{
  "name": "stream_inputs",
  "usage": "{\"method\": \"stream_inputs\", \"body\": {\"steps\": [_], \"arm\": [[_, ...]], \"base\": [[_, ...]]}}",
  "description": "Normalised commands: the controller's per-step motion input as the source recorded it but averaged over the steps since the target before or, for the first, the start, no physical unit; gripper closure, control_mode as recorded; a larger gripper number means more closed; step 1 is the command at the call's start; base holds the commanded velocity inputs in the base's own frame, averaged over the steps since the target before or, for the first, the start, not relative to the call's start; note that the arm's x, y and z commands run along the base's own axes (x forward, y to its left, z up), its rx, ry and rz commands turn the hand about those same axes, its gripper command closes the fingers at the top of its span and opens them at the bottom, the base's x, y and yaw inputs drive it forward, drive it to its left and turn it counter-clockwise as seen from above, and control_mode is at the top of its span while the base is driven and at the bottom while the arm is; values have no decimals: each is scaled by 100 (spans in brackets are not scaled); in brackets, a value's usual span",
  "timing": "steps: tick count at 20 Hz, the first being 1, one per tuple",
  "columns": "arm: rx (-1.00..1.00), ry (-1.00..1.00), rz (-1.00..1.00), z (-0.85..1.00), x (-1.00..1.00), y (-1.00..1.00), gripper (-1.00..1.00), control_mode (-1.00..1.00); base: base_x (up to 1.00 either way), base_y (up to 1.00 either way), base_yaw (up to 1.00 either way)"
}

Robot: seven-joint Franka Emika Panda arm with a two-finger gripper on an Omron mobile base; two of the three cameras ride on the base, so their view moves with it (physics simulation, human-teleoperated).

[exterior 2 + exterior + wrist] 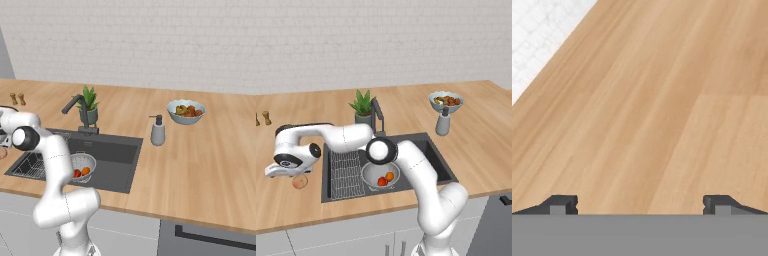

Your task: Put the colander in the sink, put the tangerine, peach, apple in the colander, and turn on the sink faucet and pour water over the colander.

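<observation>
The colander (376, 171) sits in the dark sink (426, 150), next to the wire rack. The red apple (382, 182) and the orange tangerine (389, 176) lie inside it, and they show again in the right base view as the apple (76, 173) and tangerine (85, 171) in the colander (85, 161). The peach (300, 182) rests on the wooden counter left of the sink. My arm reaches left, its hand just above and beside the peach. My gripper (640, 205) is open, with bare counter between its fingertips (562, 204). The sink faucet (377, 117) stands behind the basin.
A potted plant (362, 106) stands beside the faucet. A soap dispenser (443, 122) and a blue-grey bowl of fruit (446, 101) are on the counter to the right. Two small shakers (266, 117) stand at the far left. The counter's front edge runs close below the peach.
</observation>
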Motion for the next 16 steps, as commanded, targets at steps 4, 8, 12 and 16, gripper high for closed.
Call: {"method": "stream_inputs", "body": {"steps": [4,8,12,16], "arm": [[-6,0,-2,51,0,0,-100,-100],[-19,3,-10,62,-15,0,-100,-100],[-20,7,-16,46,-26,-3,-100,-100],[-22,7,-16,27,-32,-21,-100,-100]], "base": [[0,0,0],[0,0,0],[0,0,0],[0,0,0]]}}
